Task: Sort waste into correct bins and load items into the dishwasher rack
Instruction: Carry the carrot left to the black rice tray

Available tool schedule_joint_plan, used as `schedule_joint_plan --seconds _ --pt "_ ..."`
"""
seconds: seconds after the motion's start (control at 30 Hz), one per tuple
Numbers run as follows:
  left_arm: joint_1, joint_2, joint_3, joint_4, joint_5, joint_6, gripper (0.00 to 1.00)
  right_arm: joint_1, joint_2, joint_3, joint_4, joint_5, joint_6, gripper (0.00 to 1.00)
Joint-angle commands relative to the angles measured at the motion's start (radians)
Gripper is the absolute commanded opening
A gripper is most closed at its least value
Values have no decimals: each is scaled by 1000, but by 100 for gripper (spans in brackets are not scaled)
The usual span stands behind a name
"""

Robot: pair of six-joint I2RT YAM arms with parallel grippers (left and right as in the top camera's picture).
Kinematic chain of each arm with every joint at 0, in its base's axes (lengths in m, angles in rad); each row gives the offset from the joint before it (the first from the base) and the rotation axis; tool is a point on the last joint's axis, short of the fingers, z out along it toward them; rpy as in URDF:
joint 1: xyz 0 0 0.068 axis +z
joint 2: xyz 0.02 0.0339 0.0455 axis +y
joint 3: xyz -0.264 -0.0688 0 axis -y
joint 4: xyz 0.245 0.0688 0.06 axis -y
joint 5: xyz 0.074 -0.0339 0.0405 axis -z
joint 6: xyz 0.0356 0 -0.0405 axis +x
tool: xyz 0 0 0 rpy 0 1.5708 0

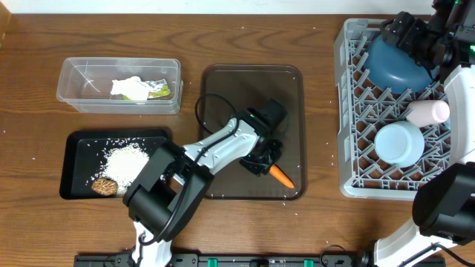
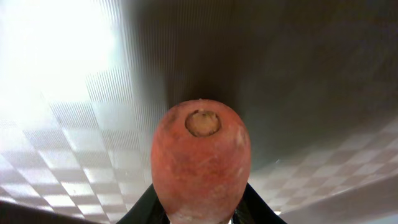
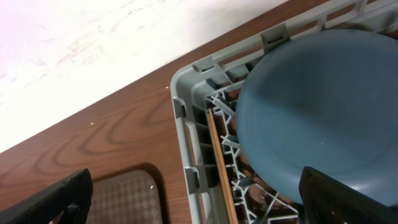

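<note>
The left claw [image 1: 263,163] is reaching down onto the brown tray [image 1: 223,89] because the carrot [image 1: 280,176] is lying there, near the tray's front right corner, away from both bins. In the left wrist view the claw's fingers [image 2: 140,213] are sitting against the two sides of the carrot's thick end, so the claw is narrowed to the carrot's width and is gripping it. How firm the squeeze is I cannot tell. The carrot's thin tip is pointing away from the arm and looks to be resting on the tray.

The right claw [image 1: 397,33] is hanging over the far corner of the rack [image 1: 349,111], above the plate [image 1: 401,63], with its fingers [image 3: 62,199] spread wide and nothing between them.

The clear tub [image 1: 74,96] is holding the crumpled wrapper [image 1: 137,89]. The black tray [image 1: 74,141] is holding the rice [image 1: 130,162] and the brown lump [image 1: 104,185], so food scraps seem to be going there, and the carrot probably belongs with them. The rack is carrying the dark-blue plate at the back, the pink cup [image 1: 429,111] lying on its side, and the light-blue cup [image 1: 398,142] nearer the front. A chopstick [image 3: 221,168] is lying in the rack beside the plate
</note>
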Motion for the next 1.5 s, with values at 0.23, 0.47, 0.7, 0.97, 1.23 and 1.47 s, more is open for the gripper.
schedule_joint_plan --seconds 0.23,0.47,0.7,0.97,1.23,1.47 --pt "173 -145 -4 -19 -41 186 10 -17 -4 0 0 -7 6 99" --pt "301 -279 -4 -97 -80 220 11 -17 -4 0 0 -7 6 99" --pt "526 -394 -4 -224 -131 258 11 -17 -4 0 0 -7 6 99" --pt "847 -401 -5 -282 -160 359 11 -17 -4 0 0 -7 6 99" --pt "1060 -399 -17 -290 -214 401 15 -17 -4 0 0 -7 6 99" --pt "1139 -385 -85 -288 -220 403 16 -17 -4 0 0 -7 6 99"
